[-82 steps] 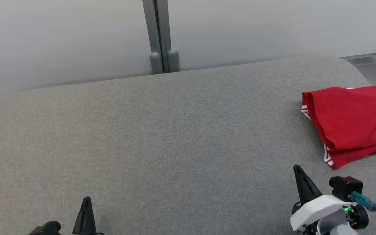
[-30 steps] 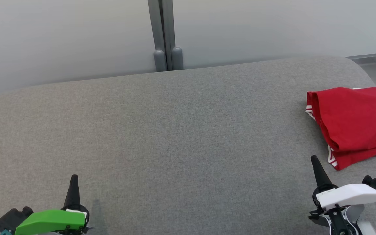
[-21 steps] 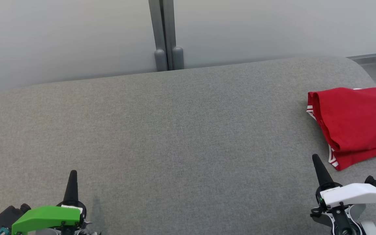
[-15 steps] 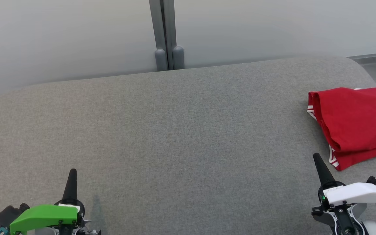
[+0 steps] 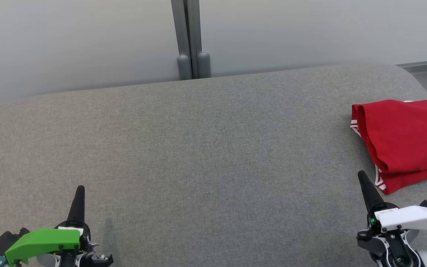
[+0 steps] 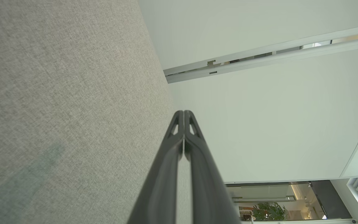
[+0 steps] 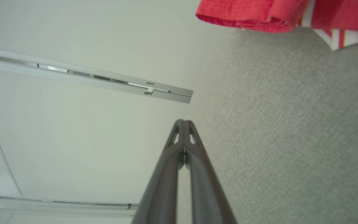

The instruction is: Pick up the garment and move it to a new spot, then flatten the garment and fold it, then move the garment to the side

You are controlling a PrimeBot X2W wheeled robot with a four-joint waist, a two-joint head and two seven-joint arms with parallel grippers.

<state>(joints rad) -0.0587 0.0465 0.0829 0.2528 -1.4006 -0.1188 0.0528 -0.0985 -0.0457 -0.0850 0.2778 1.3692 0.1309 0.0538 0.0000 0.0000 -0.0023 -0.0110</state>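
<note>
- The left pincer (image 5: 79, 189) has come up into the head view toward 12 o'clock, drifting slightly toward 9, and its green cover now shows.
- The right pincer (image 5: 361, 174) has edged toward 1 o'clock, its tip now nearer the red garment's (image 5: 406, 137) striped near corner.
- Its wrist has rolled, so the white cover lies flat.
- The head camera has shifted slightly.

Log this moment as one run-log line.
garment: folded, lying far right on grey surface | left gripper: shut, empty, low left | right gripper: shut, empty, clear of garment
</note>
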